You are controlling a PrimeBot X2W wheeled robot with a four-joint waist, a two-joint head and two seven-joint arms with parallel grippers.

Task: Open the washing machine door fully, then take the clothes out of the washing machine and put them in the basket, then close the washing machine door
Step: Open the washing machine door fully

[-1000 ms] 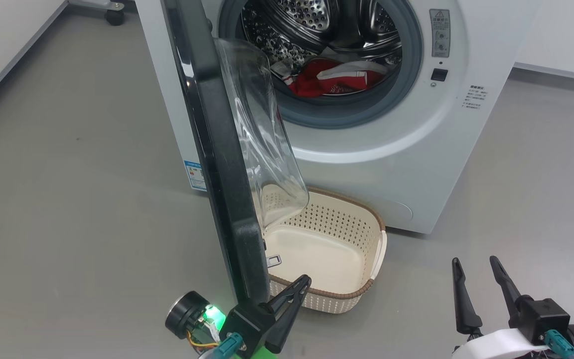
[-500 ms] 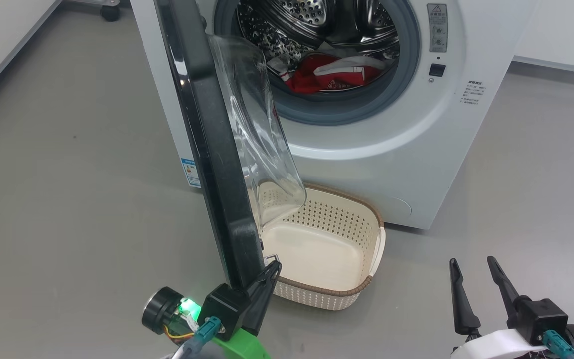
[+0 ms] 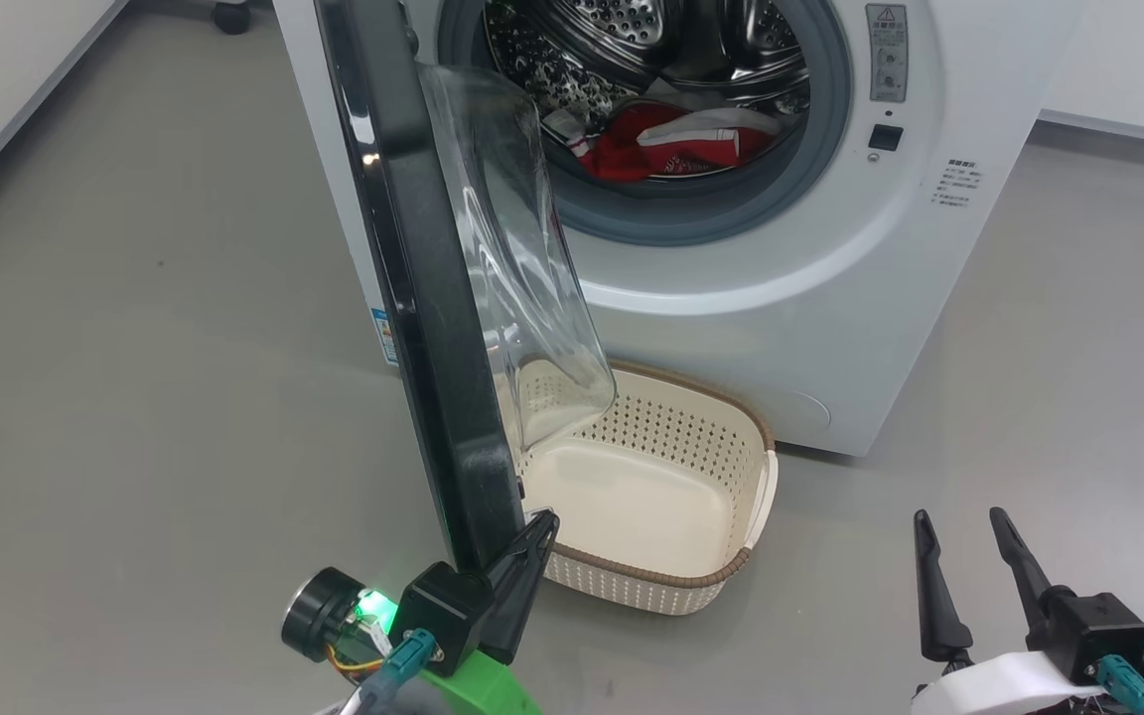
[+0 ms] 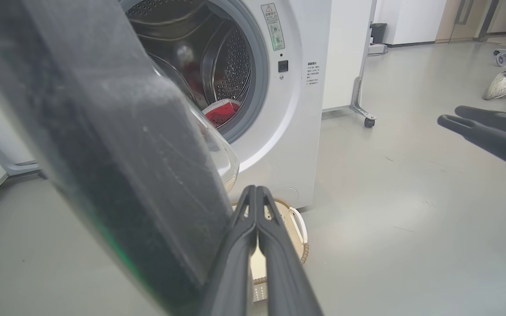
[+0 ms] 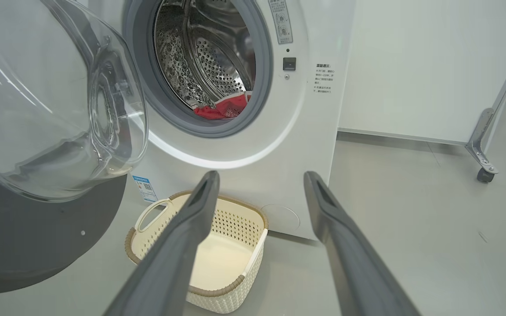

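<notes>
Left gripper (image 3: 544, 521), its 2 fingers shut together and empty, sits at the lower edge of the partly open washing machine door (image 3: 423, 328). The door looks stiff, heavy and glossy, best pushed at its black rim. Right gripper (image 3: 959, 513) hangs spread wide.

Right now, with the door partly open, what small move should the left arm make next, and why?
Probably swing the washing machine door further open with the shut left gripper: it sits at the door's inner edge, the door hangs over the basket, and the clothes lie in the drum.
</notes>
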